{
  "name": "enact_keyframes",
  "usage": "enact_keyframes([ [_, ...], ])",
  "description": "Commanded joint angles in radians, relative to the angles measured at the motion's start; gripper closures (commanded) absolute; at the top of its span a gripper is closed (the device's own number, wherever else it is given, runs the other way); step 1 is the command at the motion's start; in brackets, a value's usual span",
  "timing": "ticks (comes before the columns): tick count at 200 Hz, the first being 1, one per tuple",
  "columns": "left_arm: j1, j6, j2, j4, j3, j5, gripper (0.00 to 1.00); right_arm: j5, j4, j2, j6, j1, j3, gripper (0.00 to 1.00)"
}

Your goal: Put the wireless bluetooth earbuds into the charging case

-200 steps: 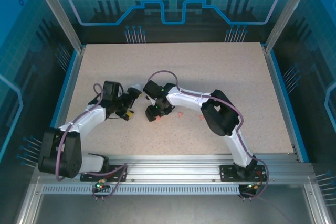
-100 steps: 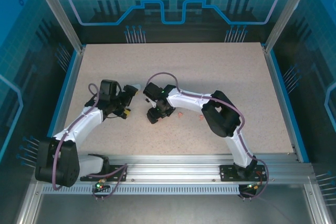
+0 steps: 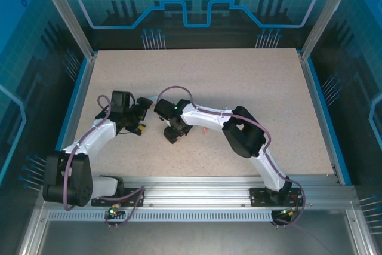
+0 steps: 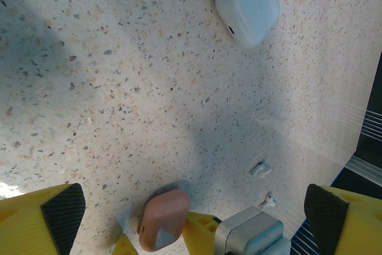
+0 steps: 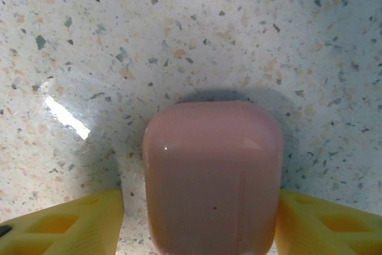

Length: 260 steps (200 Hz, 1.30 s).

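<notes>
A salmon-pink charging case (image 5: 212, 177) lies closed on the speckled table. My right gripper (image 5: 200, 231) is open and straddles it: the right yellow finger (image 5: 322, 225) is against the case and a narrow gap shows at the left finger (image 5: 77, 225). The left wrist view shows the same pink case (image 4: 164, 219) between those fingers. It also shows two tiny white earbuds (image 4: 261, 169) (image 4: 270, 200) loose on the table and a closed white case (image 4: 248, 4) farther off. My left gripper (image 4: 194, 207) stands wide open above the table, holding nothing.
From above, the left gripper (image 3: 140, 114) and right gripper (image 3: 171, 134) sit close together left of the table's (image 3: 268, 88) middle. A small pink piece (image 3: 203, 128) lies beside the right forearm. Blue rails edge the table.
Both grippers have barely shifted across the table. The right gripper stays around the pink case; the left stays wide open.
</notes>
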Motion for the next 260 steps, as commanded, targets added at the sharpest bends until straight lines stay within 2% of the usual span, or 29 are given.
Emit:
enact_keyframes([
  [1, 0.008, 0.008, 0.005, -0.014, 0.037, 0.020, 0.01, 0.026, -0.040, 0.012, -0.006, 0.001, 0.003, 0.35],
  [37, 0.008, 0.017, 0.009, -0.007, 0.042, 0.024, 0.01, 0.019, -0.031, 0.016, -0.001, -0.011, -0.009, 0.39],
  [87, 0.007, 0.067, 0.013, 0.009, 0.064, 0.045, 0.01, -0.013, 0.004, -0.016, -0.011, -0.036, -0.046, 0.59],
  [118, 0.006, 0.157, 0.029, 0.010, 0.086, 0.077, 0.01, -0.042, 0.056, -0.090, -0.035, -0.052, -0.106, 0.61],
  [163, -0.010, 0.366, 0.118, 0.041, 0.125, 0.269, 0.01, -0.131, 0.130, -0.223, -0.087, -0.110, -0.202, 0.61],
  [214, -0.042, 0.392, 0.206, 0.218, 0.073, 0.469, 0.04, -0.349, 0.233, -0.348, -0.204, -0.221, -0.322, 0.62],
  [260, -0.074, 0.509, 0.265, 0.224, 0.111, 0.575, 0.06, -0.516, 0.283, -0.417, -0.323, -0.292, -0.397, 0.61],
])
